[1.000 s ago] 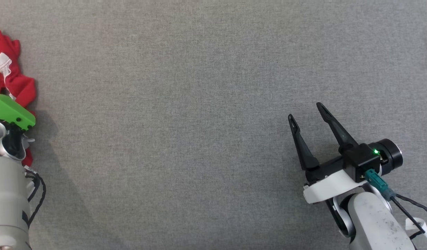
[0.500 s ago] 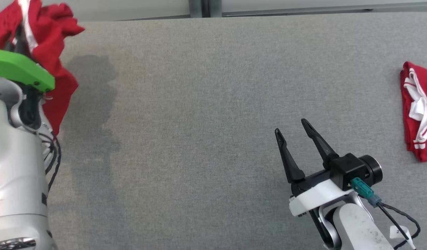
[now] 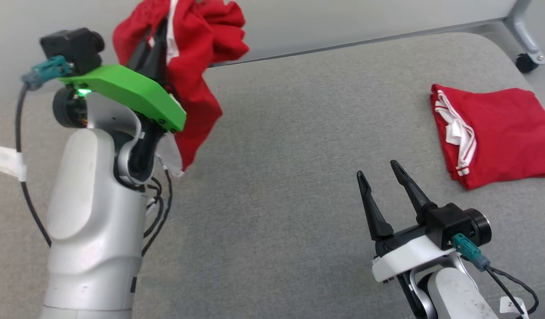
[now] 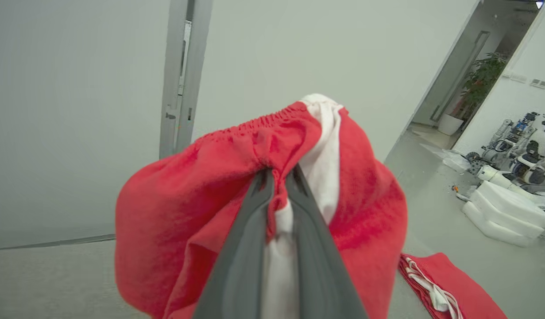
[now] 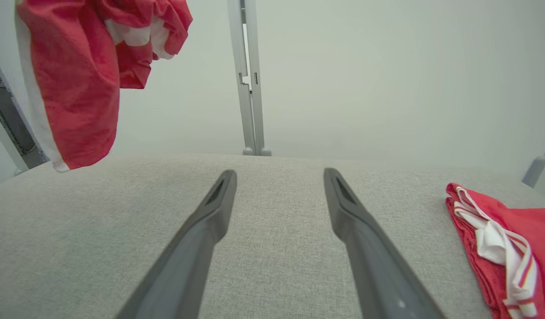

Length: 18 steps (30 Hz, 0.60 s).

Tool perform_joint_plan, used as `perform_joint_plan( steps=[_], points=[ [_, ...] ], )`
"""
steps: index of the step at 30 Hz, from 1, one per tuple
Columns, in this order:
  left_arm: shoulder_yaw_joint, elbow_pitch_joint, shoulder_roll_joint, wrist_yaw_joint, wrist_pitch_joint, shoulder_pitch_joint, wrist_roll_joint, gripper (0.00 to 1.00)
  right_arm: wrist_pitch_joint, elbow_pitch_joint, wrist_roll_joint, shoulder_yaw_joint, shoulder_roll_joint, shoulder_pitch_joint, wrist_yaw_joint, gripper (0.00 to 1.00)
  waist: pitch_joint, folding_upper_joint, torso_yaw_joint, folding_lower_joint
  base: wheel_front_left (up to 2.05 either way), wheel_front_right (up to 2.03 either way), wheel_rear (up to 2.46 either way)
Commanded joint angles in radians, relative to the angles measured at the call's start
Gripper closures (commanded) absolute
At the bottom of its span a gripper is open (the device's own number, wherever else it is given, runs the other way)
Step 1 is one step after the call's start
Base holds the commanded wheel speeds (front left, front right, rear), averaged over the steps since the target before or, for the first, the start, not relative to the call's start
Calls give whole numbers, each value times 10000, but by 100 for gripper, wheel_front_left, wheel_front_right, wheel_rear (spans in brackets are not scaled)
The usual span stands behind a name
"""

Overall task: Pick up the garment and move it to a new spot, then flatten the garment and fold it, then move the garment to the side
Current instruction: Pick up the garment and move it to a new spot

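Change: the red shorts (image 3: 197, 66) have come up with the left arm and now hang clear of the grey worktop (image 3: 276, 177), well left of the folded red shorts (image 3: 498, 128); the head camera has also swung. Pickup appears complete, with placement pending. The left pincer (image 4: 276, 175) pinches the waistband, fingers pointing roughly level. The right pincer (image 3: 377, 168) is spread and empty, low, near the folded shorts' left edge.
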Motion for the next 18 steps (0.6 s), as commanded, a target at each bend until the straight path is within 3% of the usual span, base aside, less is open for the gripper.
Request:
perform_joint_plan(
  steps=[1, 11, 18],
  points=[
    [-221, -125, 12, 81, 26, 222, -252, 100, -26, -45, -43, 44, -6, 75, -19, 0, -69, 0, -885, 1, 0, 0, 0],
    [-3204, 240, 11, 1022, -874, 1279, -1766, 100, -25, -184, 71, 42, 26, -123, -19, 0, 664, 0, -2098, 1, 0, 0, 0],
    [-4107, 2035, 14, 1430, -1714, 1321, -1844, 100, -25, -330, 198, -37, 32, -170, -19, 0, 993, 0, -2237, 1, 0, 0, 0]
  ],
)
